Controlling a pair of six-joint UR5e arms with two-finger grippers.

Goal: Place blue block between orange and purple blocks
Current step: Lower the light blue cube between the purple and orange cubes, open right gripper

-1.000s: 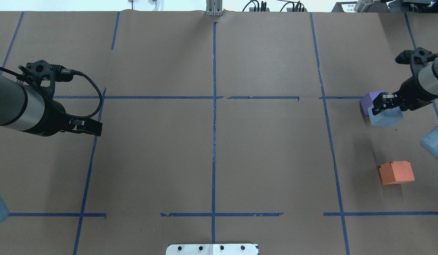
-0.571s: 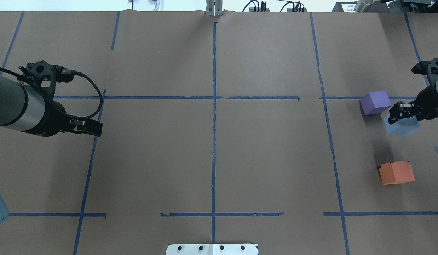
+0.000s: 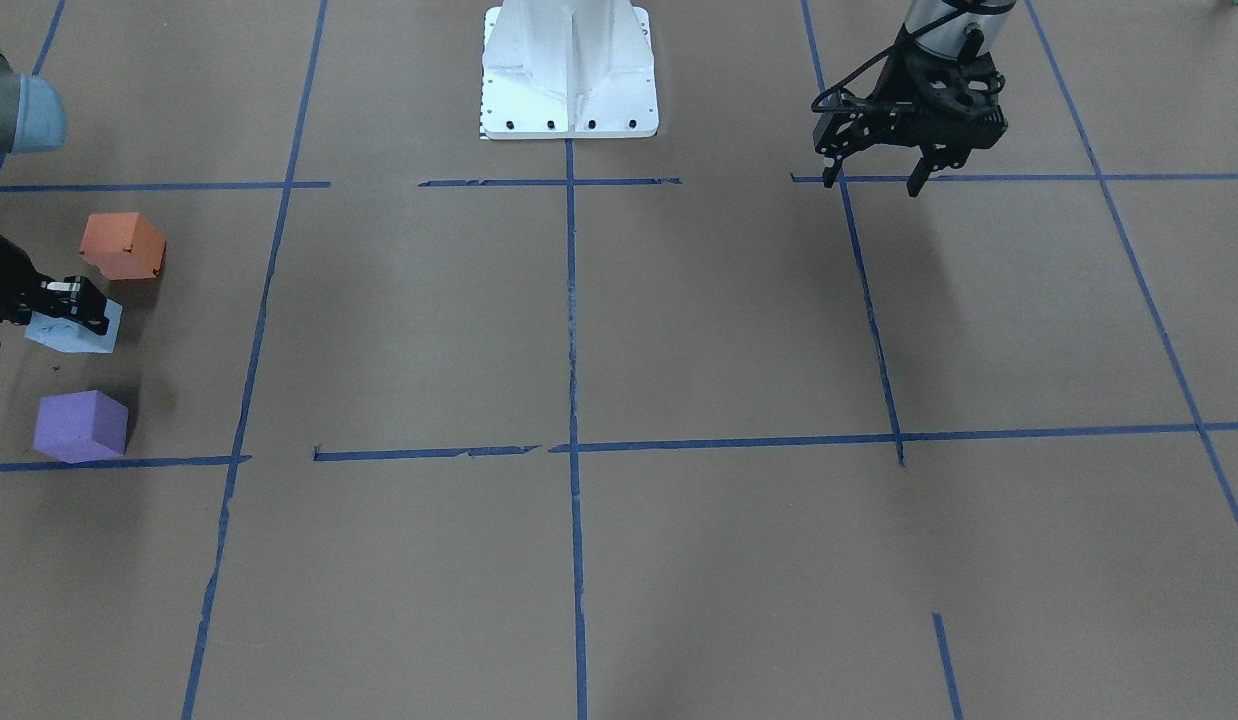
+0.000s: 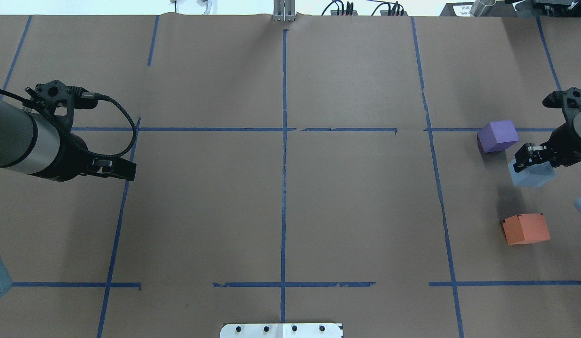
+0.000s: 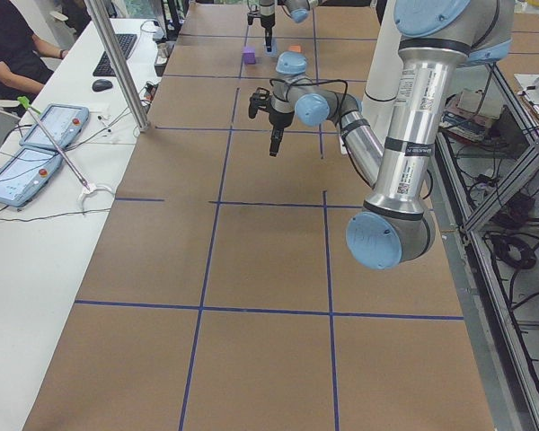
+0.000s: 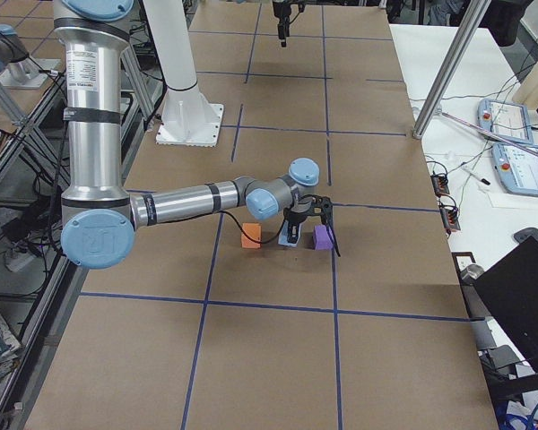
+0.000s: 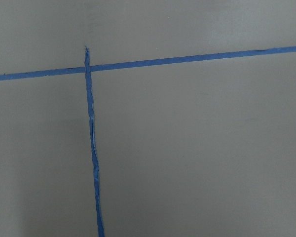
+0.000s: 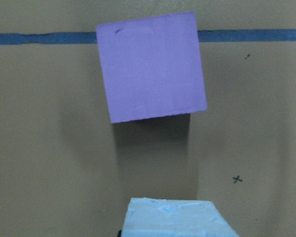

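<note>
- Across the overhead frame, the brown-papered worktop (image 4: 356, 211) carries a grid of blue tape (image 4: 284, 188).
- Only the left side view shows the white desk (image 5: 18, 287) at its left edge.
- Upper right of the front-facing view, the left end effector (image 3: 872, 183) is spread.
- At overhead right, the right end effector (image 4: 527, 157) pinches the blue block (image 4: 534, 176), between the purple block (image 4: 498, 135) and the orange block (image 4: 526, 228).

- Bright, even light from overhead; the matte brown paper (image 4: 356, 211) is evenly lit.
- Soft, short shadows hug the purple block (image 4: 498, 135) and orange block (image 4: 526, 228).
- The right wrist view is dimmer, and the blue block (image 8: 175, 217) at its lower edge looks soft.
</note>
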